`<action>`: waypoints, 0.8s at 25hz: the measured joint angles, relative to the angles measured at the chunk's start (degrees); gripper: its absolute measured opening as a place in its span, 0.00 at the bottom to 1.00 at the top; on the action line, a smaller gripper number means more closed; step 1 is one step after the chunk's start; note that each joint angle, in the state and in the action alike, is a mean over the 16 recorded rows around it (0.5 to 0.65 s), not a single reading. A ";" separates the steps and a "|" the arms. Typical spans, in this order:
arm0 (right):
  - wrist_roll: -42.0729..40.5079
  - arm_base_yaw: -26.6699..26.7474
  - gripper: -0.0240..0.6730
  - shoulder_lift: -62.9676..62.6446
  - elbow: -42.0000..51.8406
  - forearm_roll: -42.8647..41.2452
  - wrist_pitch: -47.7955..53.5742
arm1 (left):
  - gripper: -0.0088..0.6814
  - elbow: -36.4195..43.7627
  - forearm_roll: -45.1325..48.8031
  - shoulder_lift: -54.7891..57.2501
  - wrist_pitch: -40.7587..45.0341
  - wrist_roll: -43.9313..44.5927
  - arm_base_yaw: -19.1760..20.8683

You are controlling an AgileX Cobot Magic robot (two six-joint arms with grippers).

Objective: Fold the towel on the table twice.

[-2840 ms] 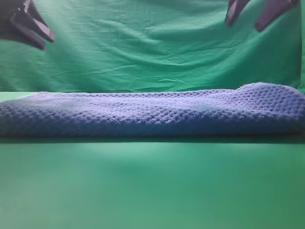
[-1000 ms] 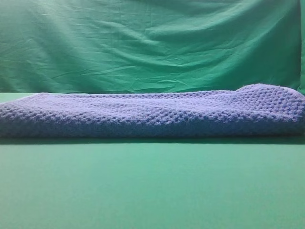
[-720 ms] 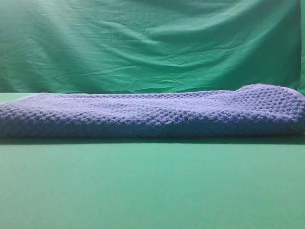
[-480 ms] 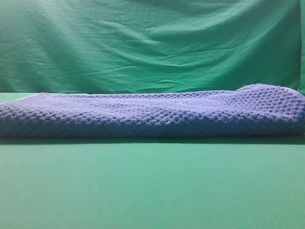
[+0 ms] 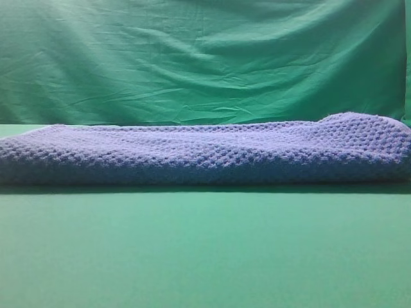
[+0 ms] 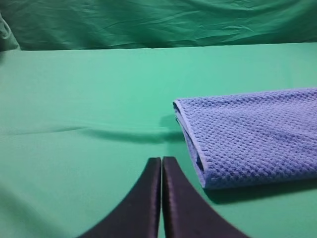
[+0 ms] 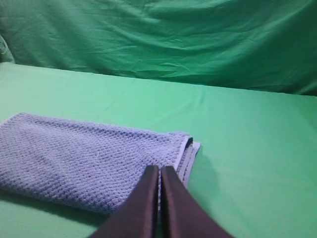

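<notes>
Left gripper [image 6: 161, 161]: jaws pressed together, nothing held; poised above the table [image 6: 89, 99], just beside the towel's left end.
Right gripper [image 7: 159, 169]: jaws pressed together, nothing held; poised over the towel's near edge, close to its right end.
Towel [image 5: 205, 153]: a long, layered, blue-grey waffle-knit band is seen lying flat across the table, well in front of the green fabric backdrop [image 5: 205, 58].
Towel, left wrist view [image 6: 252, 134]: stacked layers are shown at the short left end.
Towel, right wrist view [image 7: 84, 158]: a pale hem is shown curling at the right end.
Handling: the cloth is judged thick, soft and limp, light enough to lift but likely to sag and drag.
Grasp points: the corners of one short end, all layers pinched together, are judged best.
Progress: more than one layer is visible; the fold count cannot be told.
</notes>
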 joint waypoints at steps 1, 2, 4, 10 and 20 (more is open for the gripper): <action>0.00 0.00 0.03 0.00 0.65 0.03 -0.48 | 0.01 0.62 -0.27 0.00 -0.63 0.00 0.00; -0.01 0.00 0.03 0.00 1.23 0.05 -0.99 | 0.01 1.17 -0.58 0.00 -1.17 0.00 0.00; -0.03 0.00 0.03 0.00 2.22 0.10 -1.97 | 0.01 1.99 -1.21 0.00 -2.03 0.00 0.00; -0.07 0.00 0.03 0.00 3.93 0.25 -4.03 | 0.01 2.86 -2.94 0.00 -2.71 0.00 0.00; -0.12 0.00 0.03 0.00 4.18 0.13 -4.60 | 0.01 5.18 -1.10 0.00 -3.44 0.00 0.00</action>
